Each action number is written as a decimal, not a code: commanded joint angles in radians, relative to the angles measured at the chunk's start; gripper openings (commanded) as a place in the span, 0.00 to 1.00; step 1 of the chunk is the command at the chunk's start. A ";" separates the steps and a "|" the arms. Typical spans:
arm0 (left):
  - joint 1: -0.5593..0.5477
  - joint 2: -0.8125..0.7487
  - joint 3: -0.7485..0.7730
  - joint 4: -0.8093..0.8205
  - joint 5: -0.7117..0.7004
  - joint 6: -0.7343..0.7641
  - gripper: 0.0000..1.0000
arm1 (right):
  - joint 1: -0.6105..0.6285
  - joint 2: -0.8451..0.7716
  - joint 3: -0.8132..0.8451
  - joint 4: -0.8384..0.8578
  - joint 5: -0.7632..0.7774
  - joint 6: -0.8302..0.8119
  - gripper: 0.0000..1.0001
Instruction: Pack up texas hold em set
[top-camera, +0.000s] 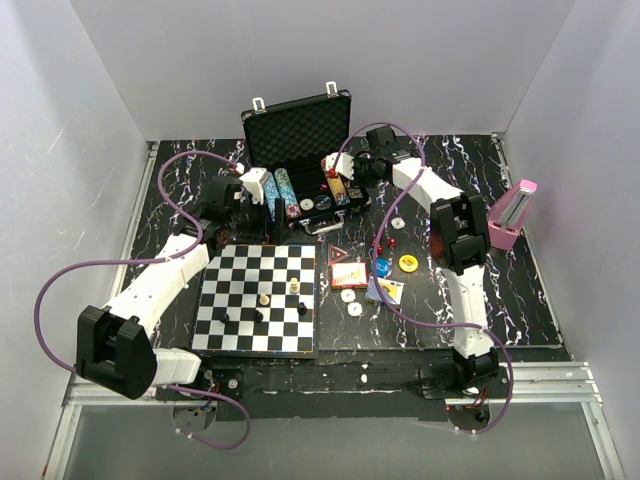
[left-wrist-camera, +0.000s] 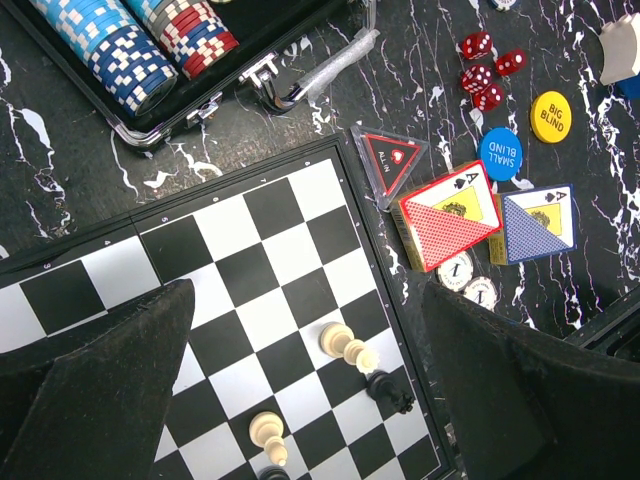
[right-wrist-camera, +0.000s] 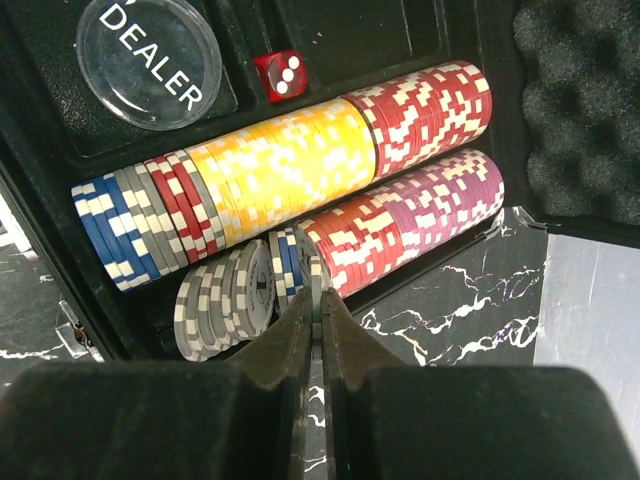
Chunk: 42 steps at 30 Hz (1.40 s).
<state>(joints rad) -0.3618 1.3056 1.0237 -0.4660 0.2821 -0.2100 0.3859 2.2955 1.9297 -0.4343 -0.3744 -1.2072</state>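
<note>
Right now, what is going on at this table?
Two robot arms are packing a poker set into the open black case. The right pincer is closed on a single chip at the front chip row inside the case. The left pincer is open above the chessboard and holds nothing. The card decks, red dice and round buttons lie on the table, not yet packed.

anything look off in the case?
Lower chip row in the briefcase is loose: the grey chips at its left end lean apart, unlike the tight upper row. One red die sits alone beside the DEALER button, while the other dice lie out on the table.
</note>
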 joint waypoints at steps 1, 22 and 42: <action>0.006 -0.003 0.029 0.015 0.017 0.000 0.98 | 0.021 0.047 0.020 0.035 0.000 -0.003 0.17; 0.006 -0.012 0.027 0.017 0.028 -0.002 0.98 | 0.025 -0.004 -0.023 0.052 0.019 0.012 0.57; 0.011 -0.043 0.019 0.029 0.016 -0.006 0.98 | 0.021 -0.214 -0.187 0.284 -0.041 0.176 0.80</action>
<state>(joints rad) -0.3614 1.3052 1.0237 -0.4625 0.3004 -0.2199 0.4015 2.2055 1.7889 -0.2607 -0.3607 -1.1179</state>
